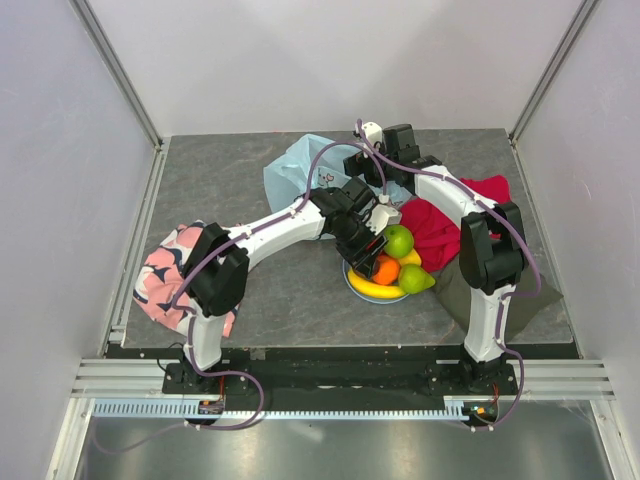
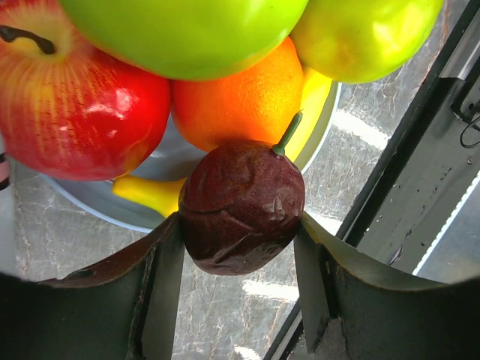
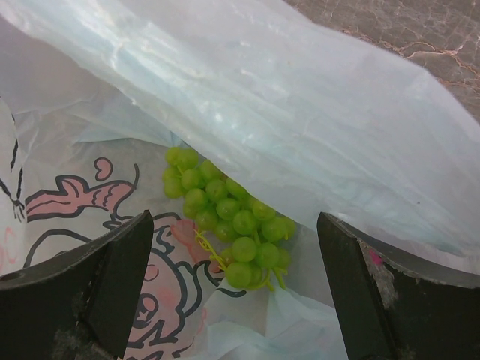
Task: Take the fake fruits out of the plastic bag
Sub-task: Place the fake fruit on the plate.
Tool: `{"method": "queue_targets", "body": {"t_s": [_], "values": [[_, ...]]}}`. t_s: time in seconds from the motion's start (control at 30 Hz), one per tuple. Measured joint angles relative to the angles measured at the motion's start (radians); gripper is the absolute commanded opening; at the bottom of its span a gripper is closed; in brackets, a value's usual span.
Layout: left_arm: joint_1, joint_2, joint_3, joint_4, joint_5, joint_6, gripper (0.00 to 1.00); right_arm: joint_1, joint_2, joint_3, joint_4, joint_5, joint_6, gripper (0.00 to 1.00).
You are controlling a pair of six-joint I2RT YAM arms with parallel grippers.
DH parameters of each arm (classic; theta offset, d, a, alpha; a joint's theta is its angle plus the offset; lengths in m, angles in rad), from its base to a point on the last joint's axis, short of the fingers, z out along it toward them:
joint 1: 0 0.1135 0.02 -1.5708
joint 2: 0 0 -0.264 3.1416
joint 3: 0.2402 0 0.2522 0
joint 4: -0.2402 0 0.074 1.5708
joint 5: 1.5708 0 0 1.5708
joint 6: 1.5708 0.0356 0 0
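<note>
My left gripper (image 2: 240,240) is shut on a dark purple plum (image 2: 241,206) and holds it just above the light-blue plate (image 2: 105,204), where a red apple (image 2: 75,105), an orange (image 2: 240,97), a banana (image 2: 150,193), a green apple (image 2: 187,34) and a green pear (image 2: 360,34) lie. In the top view the left gripper (image 1: 366,243) is over the plate (image 1: 362,287). My right gripper (image 3: 234,289) is open at the mouth of the pale-blue plastic bag (image 3: 300,105), with the green grape bunch (image 3: 225,214) between its fingers inside the bag. The bag (image 1: 300,175) lies at the table's back.
A red cloth (image 1: 440,225) lies right of the plate, over a dark green cloth (image 1: 455,290). A pink patterned cloth (image 1: 170,270) lies at the left edge. The black table rail (image 2: 420,172) runs close to the plate on the near side.
</note>
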Motion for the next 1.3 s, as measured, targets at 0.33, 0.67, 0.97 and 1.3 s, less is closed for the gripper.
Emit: {"method": "queue_targets", "body": {"t_s": [0.33, 0.67, 0.97, 1.3], "values": [[0.002, 0.006, 0.0, 0.006, -0.013, -0.034, 0.58, 0.0, 0.0, 0.0, -0.001, 0.0, 0.0, 0.98], [0.002, 0.012, 0.0, 0.018, -0.042, -0.066, 0.68, 0.0, 0.0, 0.0, -0.002, 0.0, 0.0, 0.98], [0.002, 0.029, 0.0, 0.039, -0.053, -0.089, 0.79, 0.0, 0.0, 0.0, -0.003, 0.0, 0.0, 0.98], [0.002, 0.043, -0.004, 0.042, -0.055, -0.095, 0.53, 0.0, 0.0, 0.0, -0.006, 0.0, 0.0, 0.98]]}}
